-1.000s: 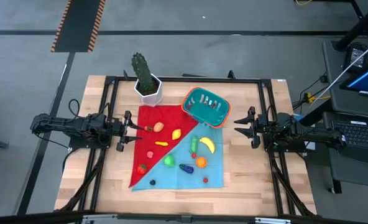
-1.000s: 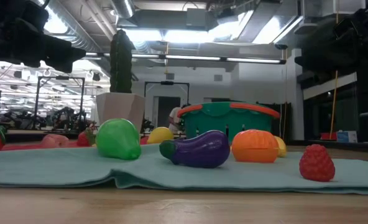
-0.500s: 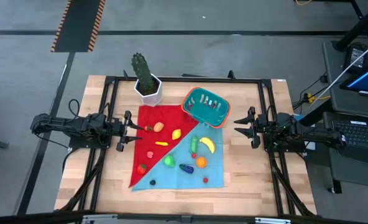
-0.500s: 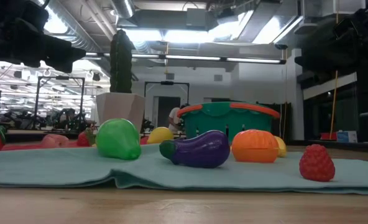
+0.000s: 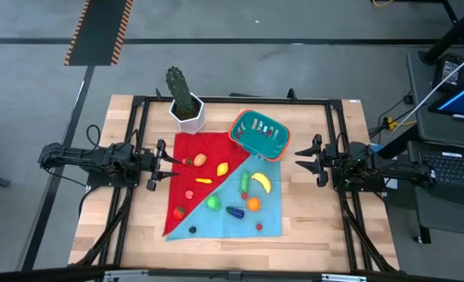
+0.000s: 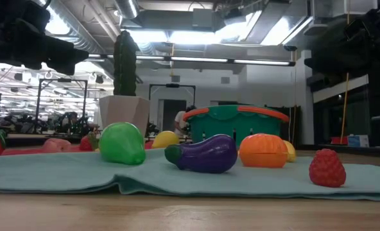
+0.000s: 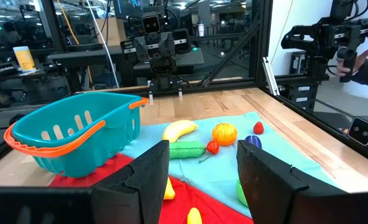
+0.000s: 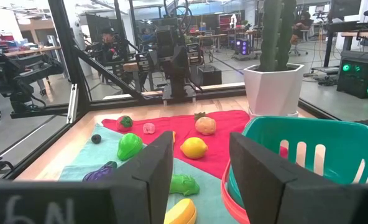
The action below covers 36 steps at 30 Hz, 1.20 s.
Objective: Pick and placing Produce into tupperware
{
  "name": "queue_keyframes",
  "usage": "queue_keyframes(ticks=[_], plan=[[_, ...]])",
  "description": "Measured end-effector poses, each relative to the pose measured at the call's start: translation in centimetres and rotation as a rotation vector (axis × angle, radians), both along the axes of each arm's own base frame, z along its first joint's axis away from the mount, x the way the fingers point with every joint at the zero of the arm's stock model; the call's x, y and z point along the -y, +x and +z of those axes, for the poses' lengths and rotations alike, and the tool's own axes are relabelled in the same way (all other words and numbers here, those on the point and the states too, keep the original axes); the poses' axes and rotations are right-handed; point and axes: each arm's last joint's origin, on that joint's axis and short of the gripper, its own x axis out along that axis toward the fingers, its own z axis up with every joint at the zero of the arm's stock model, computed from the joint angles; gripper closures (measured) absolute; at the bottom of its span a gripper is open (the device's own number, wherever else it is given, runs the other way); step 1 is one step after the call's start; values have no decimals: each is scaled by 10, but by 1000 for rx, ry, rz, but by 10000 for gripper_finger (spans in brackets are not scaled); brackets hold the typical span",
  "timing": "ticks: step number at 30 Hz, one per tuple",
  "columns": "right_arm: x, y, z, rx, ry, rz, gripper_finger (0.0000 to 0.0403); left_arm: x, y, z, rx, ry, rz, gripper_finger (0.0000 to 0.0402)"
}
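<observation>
The high view shows a wooden table (image 5: 310, 227) with a cloth at its centre, red (image 5: 186, 180) on its upper-left half and light blue (image 5: 240, 223) on its lower-right half. The teal tupperware (image 5: 259, 134) with its orange rim sits at the cloth's upper right corner, tilted relative to the table's edges, and nothing shows inside it. Just left of it, at the upper left of the cloth, stands a cactus in a white pot (image 5: 185, 100).

The produce lies scattered over the cloth, all outside the tupperware. On the red half are an orange-red fruit (image 5: 200, 160), a yellow lemon (image 5: 222, 168), a small yellow piece (image 5: 204, 181), a pinkish-red piece (image 5: 190, 193) and a red piece with green (image 5: 179, 211) near the lower left. On the blue half are a green vegetable (image 5: 245, 182), a yellow banana (image 5: 261, 182), a bright green pepper (image 5: 213, 202), an orange (image 5: 252, 204), a dark purple eggplant (image 5: 234, 211), a small red raspberry (image 5: 259, 227) and a tiny dark piece (image 5: 193, 229).

The left hand (image 5: 172, 162) waits at the left edge of the cloth, its fingers apart with a moderate gap and holding nothing. The right hand (image 5: 299, 159) waits at the right side of the table, just right of the tupperware and apart from it, its fingers likewise parted and empty.

In the low view the green pepper (image 6: 121, 144), eggplant (image 6: 203, 154), orange (image 6: 262, 151) and raspberry (image 6: 327, 168) sit in a row in front of the tupperware (image 6: 236, 125).
</observation>
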Motion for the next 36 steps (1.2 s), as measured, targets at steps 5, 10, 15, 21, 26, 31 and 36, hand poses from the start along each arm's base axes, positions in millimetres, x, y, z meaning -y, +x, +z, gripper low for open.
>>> queue_keyframes(ticks=[5, 10, 15, 21, 26, 31, 36], plan=[[0, 0, 0, 0, 1, 0, 244, 0, 0, 0, 0, 0, 0, 223], [0, 0, 0, 1, -1, 0, 244, 0, 0, 0, 0, 0, 0, 223], [0, 0, 0, 1, 1, 0, 244, 0, 0, 1, 10, 0, 1, 223], [0, 0, 0, 1, -2, 0, 244, 0, 0, 1, 10, 0, 1, 223], [0, 0, 0, 1, 0, 0, 244, 0, 0, 2, 20, -1, 1, 223], [0, 0, 0, 1, 0, 0, 244, 0, 0, 2, 21, -1, 16, 223], [0, 0, 1, 7, 28, 6, 244, -3, 0, 3, 25, -36, 88, 223]])
